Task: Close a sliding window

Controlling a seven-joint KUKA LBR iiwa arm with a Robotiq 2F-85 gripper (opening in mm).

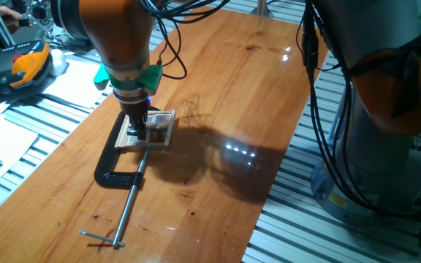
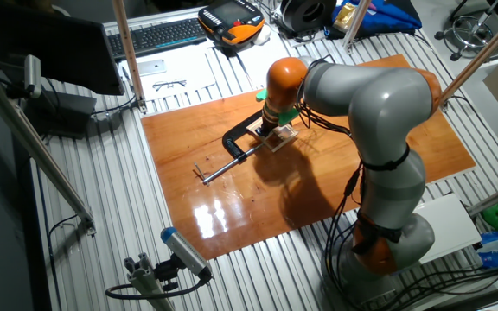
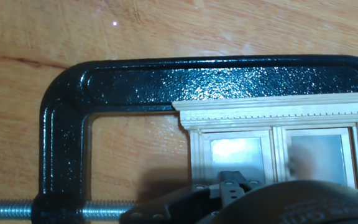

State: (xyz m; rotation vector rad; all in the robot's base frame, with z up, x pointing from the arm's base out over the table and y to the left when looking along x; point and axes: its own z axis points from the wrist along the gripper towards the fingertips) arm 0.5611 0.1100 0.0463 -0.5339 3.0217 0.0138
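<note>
My arm (image 2: 379, 112) is the biggest thing here, grey with orange joints, bending over from its base at 4 o'clock in the other fixed view and reaching toward the middle of the counter (image 1: 218, 88). The counter is a glossy reddish wood board lying on a ribbed metal bench (image 2: 102, 199), and lamp glare shines on it at 3 o'clock from my wrist in one fixed view.

Next in size is the black C-clamp (image 1: 115, 164). Its body lies flat on the counter, and its long steel screw (image 1: 130, 201) runs off toward 7 o'clock in one fixed view, ending in a thin crossbar (image 1: 102, 239). In the hand view the clamp's (image 3: 166, 81) black arch runs across the top and down the left side, and the threaded screw (image 3: 8, 208) enters at 8 o'clock.

The sliding window (image 1: 152, 128) lies flat on the counter within the mouth of the clamp, its pale wood frame touching the black bar. In the hand view its (image 3: 278, 115) moulded top rail sits just below the clamp's arch, and 2 clear panes show side by side beneath it, the right one blurred.

My fingers (image 1: 139, 130) point straight down onto the window, right over its frame at the 9 o'clock side in one fixed view. Only a dark part of my hand shows at 6 o'clock in the hand view, and my fingers are pressed together.
</note>
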